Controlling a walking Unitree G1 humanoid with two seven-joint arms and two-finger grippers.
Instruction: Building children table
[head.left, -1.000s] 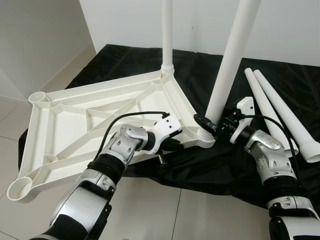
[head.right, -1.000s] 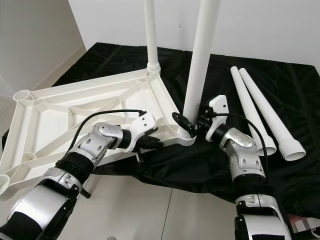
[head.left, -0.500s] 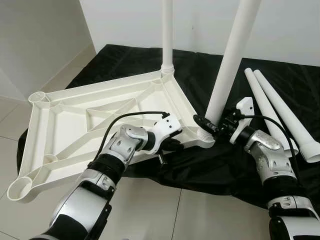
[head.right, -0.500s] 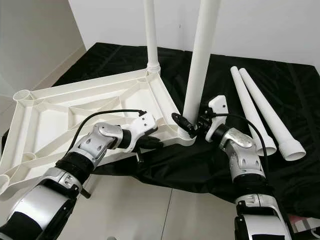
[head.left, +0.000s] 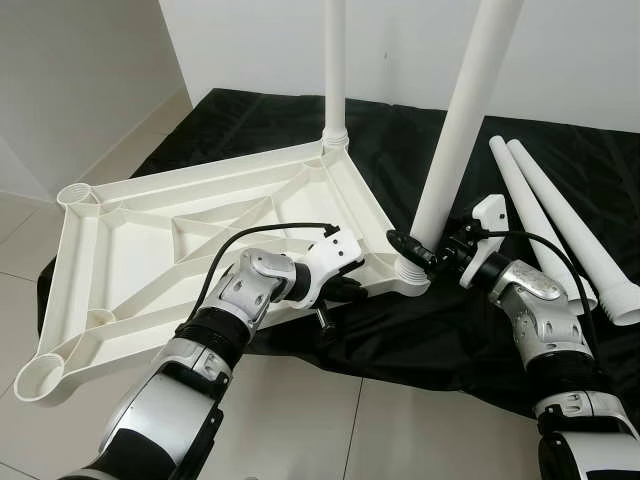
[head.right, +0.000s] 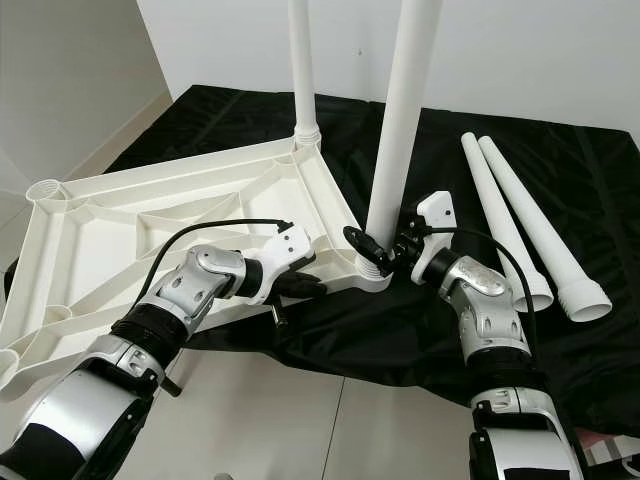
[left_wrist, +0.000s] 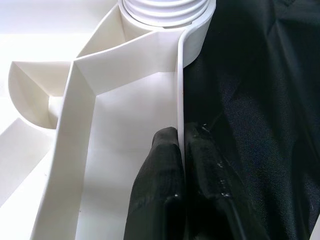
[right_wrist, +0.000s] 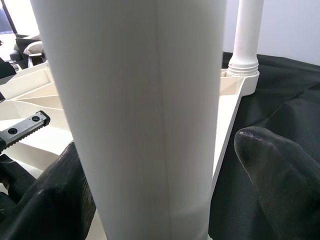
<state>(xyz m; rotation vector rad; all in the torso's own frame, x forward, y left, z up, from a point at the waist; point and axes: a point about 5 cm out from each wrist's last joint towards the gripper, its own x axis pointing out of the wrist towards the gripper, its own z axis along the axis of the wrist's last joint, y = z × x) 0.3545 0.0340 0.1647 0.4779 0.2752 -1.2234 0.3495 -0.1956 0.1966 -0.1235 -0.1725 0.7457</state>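
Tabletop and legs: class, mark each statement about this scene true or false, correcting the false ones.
1. Two legs stand upright in the tabletop. True: far leg, near leg.
2. The left hand pinches the tabletop's rim. True.
3. Three loose legs lie on the cloth. False: two loose legs lie there.
4. The right hand holds a loose leg. False: its fingers sit either side of the near leg's base.
5. The cloth is white. False: it is black.
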